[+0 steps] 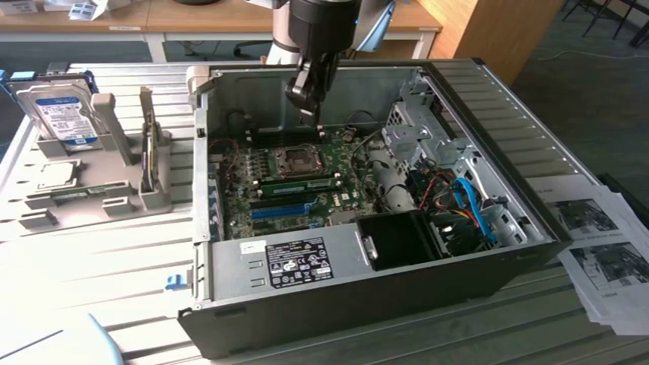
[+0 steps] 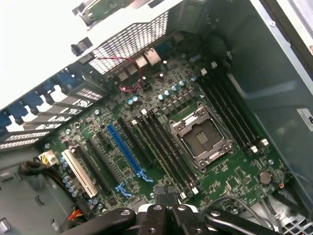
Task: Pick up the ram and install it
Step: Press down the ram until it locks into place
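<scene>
A: Black gripper (image 2: pixel 167 199), one, fingertips pressed together, holding nothing, above the green motherboard (image 2: pixel 230 181).
B: And the ram (image 1: pixel 301 184)?
A: One flat green stick, still in the grey parts holder.

We're looking at a lab or workshop bench set up for computer assembly. An open black-and-grey metal desktop computer case (image 1: pixel 406 251) lies on its side on a pale slatted metal worktable (image 1: pixel 112 258), its green motherboard (image 1: pixel 294 186) exposed. At the exterior view's left, a grey moulded plastic parts holder (image 1: pixel 96 190) stands a silver-and-blue hard drive (image 1: pixel 63 114) upright. Printed paper instruction sheets with photos (image 1: pixel 603 251) lie at the exterior view's right. Behind, there are light wooden office desks (image 1: pixel 152 23) on blue-grey carpet (image 1: pixel 598 84), and a black robot arm (image 1: pixel 319 30) hangs over the case.
</scene>
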Robot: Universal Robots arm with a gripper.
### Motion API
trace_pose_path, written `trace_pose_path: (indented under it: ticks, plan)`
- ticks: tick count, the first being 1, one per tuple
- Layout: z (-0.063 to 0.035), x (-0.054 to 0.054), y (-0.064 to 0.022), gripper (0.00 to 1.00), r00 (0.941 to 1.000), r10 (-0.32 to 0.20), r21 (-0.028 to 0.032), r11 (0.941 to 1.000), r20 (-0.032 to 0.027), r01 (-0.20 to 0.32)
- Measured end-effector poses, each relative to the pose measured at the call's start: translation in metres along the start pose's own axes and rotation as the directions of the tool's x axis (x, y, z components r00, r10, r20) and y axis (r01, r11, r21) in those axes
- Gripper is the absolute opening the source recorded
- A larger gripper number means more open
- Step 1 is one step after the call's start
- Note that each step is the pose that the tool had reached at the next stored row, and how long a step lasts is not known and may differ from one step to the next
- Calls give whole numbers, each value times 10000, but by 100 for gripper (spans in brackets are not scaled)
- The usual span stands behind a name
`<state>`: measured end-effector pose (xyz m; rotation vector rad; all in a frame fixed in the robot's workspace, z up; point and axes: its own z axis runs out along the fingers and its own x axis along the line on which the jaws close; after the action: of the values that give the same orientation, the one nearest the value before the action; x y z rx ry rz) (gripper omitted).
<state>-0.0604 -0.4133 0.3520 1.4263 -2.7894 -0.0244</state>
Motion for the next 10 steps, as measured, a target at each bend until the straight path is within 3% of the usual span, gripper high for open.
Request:
trace_pose_path:
  ticks: [10]
  plan:
    - [21,3,4,9,9955,943,-2,9955,16,-943]
